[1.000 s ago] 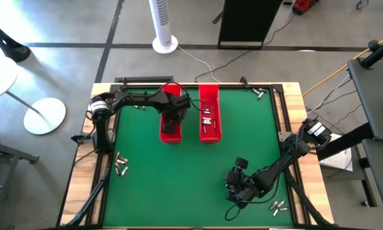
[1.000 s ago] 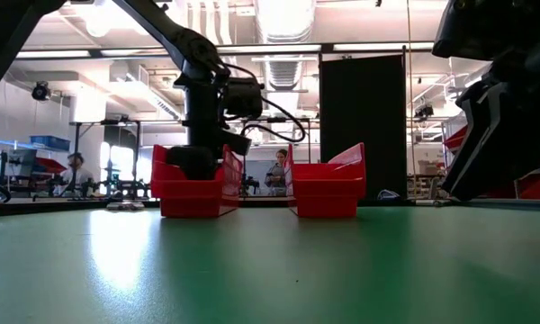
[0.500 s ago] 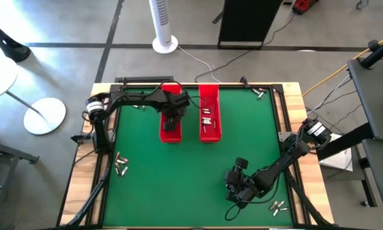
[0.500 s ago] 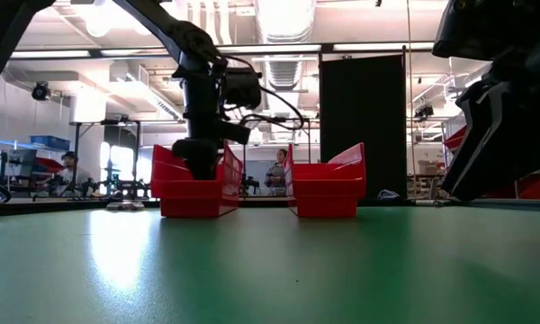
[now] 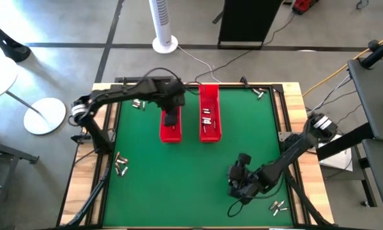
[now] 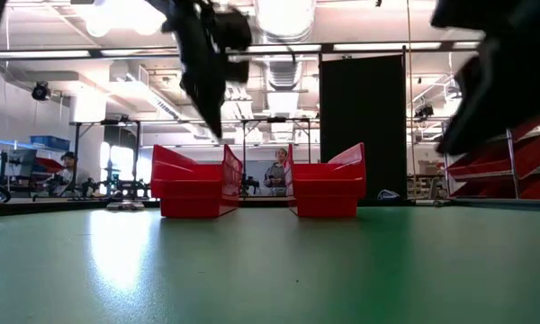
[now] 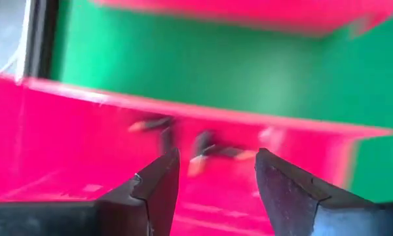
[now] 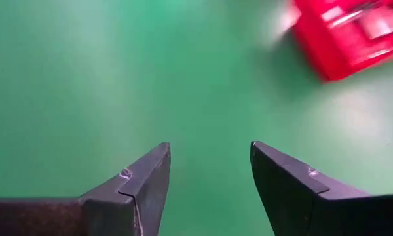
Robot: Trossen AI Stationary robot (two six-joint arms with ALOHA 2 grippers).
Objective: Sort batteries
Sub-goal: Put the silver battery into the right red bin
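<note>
Two long red trays stand side by side at the far middle of the green mat: the left tray (image 5: pixel 170 131) and the right tray (image 5: pixel 209 112). The right one holds several batteries (image 5: pixel 206 118). My left gripper (image 7: pixel 216 164) hangs open above the left tray (image 7: pixel 65 137), its fingers empty; blurred batteries (image 7: pixel 206 147) lie on the tray floor below it. My right gripper (image 8: pixel 209 157) is open over bare mat at the near right (image 5: pixel 233 184). Loose batteries lie at the near left (image 5: pixel 121 165) and at the near right (image 5: pixel 279 206).
More batteries lie at the far left (image 5: pixel 137 103) and the far right corner (image 5: pixel 260 92). A black frame (image 5: pixel 108 147) edges the mat. The mat's middle (image 5: pixel 179 179) is bare. A person (image 6: pixel 277 173) shows in the room beyond the table.
My left gripper has risen straight up out of the left tray and now hangs well above its rim. My right gripper has lifted a little over the near right of the mat. The trays have kept their places.
</note>
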